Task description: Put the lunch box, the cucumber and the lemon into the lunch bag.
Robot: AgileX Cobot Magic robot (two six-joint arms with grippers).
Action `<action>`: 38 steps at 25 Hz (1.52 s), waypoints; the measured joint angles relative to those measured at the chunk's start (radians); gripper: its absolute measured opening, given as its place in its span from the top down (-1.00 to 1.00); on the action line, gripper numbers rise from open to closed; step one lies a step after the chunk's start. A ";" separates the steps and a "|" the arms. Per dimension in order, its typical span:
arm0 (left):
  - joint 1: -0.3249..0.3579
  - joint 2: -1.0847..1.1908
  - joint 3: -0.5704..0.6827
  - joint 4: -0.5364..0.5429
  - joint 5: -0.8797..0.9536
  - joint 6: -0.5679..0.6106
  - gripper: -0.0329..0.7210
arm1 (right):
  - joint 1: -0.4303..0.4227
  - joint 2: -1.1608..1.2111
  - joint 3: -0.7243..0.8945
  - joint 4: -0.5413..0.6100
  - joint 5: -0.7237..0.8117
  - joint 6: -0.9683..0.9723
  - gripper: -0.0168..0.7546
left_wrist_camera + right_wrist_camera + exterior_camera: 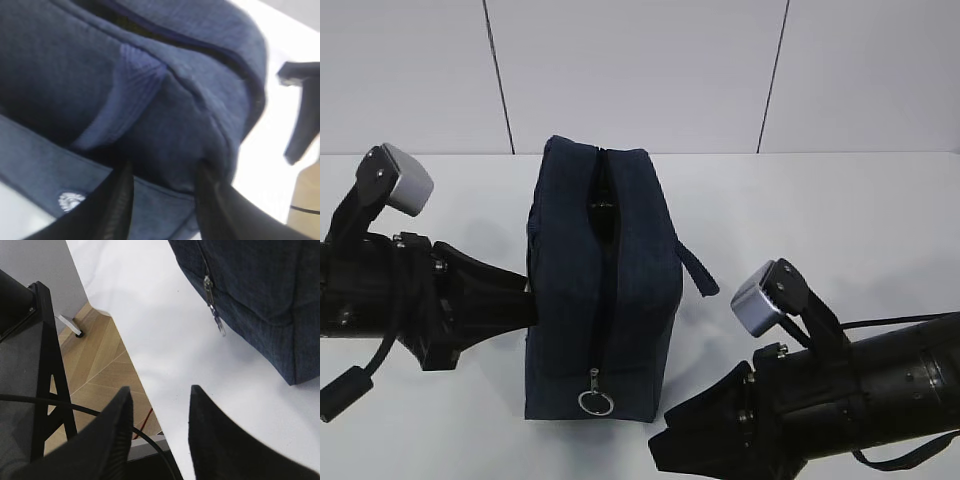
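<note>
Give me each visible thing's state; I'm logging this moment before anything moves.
lunch bag: upright on the table, zipper open, ring pull at the near end.
left gripper: jaws partly open and empty, beside the bag.
right gripper: open, empty, apart from the bag.

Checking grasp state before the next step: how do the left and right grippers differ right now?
The left gripper is close to the side of the lunch bag, with nothing between its fingers. The right gripper holds nothing and hovers apart from the bag, over the near edge of the table, short of the zipper pull. Both have black fingers standing moderately apart.
</note>
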 joint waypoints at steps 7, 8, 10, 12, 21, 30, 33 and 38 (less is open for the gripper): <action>-0.070 0.002 0.000 0.023 0.040 -0.006 0.12 | 0.000 0.004 0.000 0.008 0.007 -0.017 0.20; -0.078 0.002 0.000 0.050 0.042 -0.021 0.12 | 0.000 0.004 0.000 0.008 0.007 -0.017 0.20; -0.081 0.002 0.000 0.110 0.046 -0.064 0.12 | 0.000 0.006 0.000 0.005 0.001 -0.017 0.20; -0.081 -0.013 0.000 0.163 0.044 -0.093 0.12 | 0.000 0.005 0.000 -0.002 -0.016 -0.018 0.20; -0.081 -0.039 0.000 0.101 -0.048 -0.115 0.12 | 0.000 0.005 0.000 -0.008 -0.025 -0.020 0.20; -0.085 -0.039 -0.022 0.044 -0.078 -0.115 0.11 | 0.000 0.005 0.000 -0.008 -0.025 -0.021 0.20; -0.085 -0.033 -0.033 0.036 -0.078 -0.115 0.11 | 0.000 0.005 0.000 -0.008 -0.025 -0.021 0.20; -0.085 -0.005 -0.037 0.029 -0.052 -0.115 0.11 | 0.000 0.005 0.000 -0.004 -0.023 -0.021 0.20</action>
